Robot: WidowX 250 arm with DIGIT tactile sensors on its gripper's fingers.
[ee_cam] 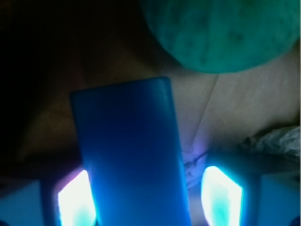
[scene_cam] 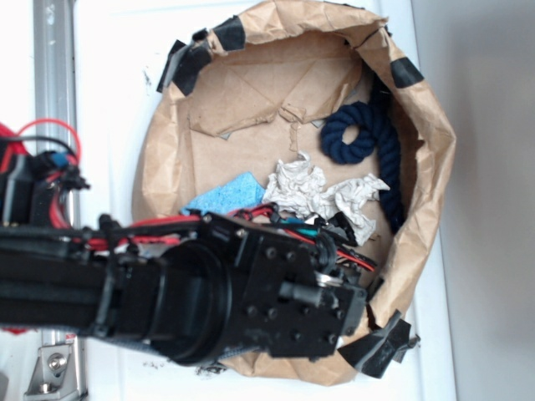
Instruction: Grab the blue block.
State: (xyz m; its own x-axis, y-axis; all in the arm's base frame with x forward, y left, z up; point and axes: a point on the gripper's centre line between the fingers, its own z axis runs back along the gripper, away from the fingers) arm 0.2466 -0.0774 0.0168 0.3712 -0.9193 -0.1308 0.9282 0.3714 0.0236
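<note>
Here, the gripper [ee_cam: 149,197] stands wide open around the blue block [ee_cam: 129,150] (left pad touching, right apart), near the bench's front edge.

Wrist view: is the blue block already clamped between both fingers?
No. The blue block sits near the left finger, with an open gap to the right finger.

smooth matt blue block [ee_cam: 129,155]; porous sponge [scene_cam: 224,196]; creased brown paper bag [scene_cam: 426,167].

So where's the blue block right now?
In the wrist view the blue block stands bottom centre between the tool's glowing fingers, just below a green ball. The arm hides it in the exterior view.
</note>
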